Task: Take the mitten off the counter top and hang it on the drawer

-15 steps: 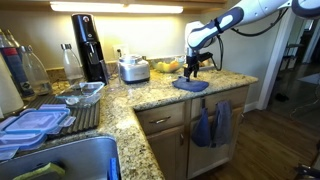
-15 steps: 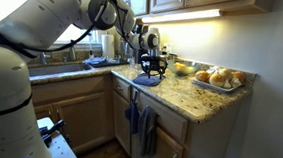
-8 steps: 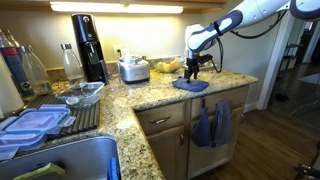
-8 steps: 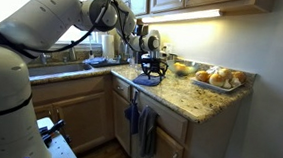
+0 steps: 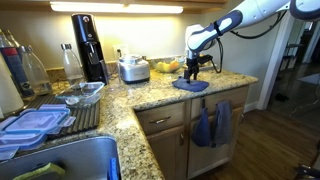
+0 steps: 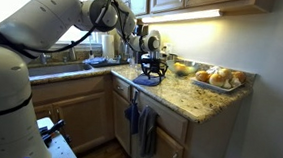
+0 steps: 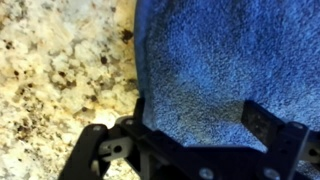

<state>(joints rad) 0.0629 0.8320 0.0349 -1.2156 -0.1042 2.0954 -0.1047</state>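
The medium-blue mitten (image 5: 190,86) lies flat on the speckled granite counter top (image 5: 150,96) near its rounded front edge. It shows in both exterior views (image 6: 145,79) and covers the right part of the wrist view (image 7: 210,60). My gripper (image 5: 191,74) points straight down, right on the mitten. Its jaws (image 7: 200,125) are open, with one finger at each side and blue fabric between them. The gripper also shows in an exterior view (image 6: 152,70). The brown wooden drawer (image 5: 163,120) sits just under the counter edge.
Two duller slate-blue cloths (image 5: 203,128) (image 5: 222,122) hang on the cabinet front below the mitten. A rice cooker (image 5: 133,68), a black soda maker (image 5: 88,45) and a fruit bowl (image 5: 165,66) stand behind. A tray of onions and garlic (image 6: 218,79) is nearby, and the steel sink (image 5: 60,160) is beyond.
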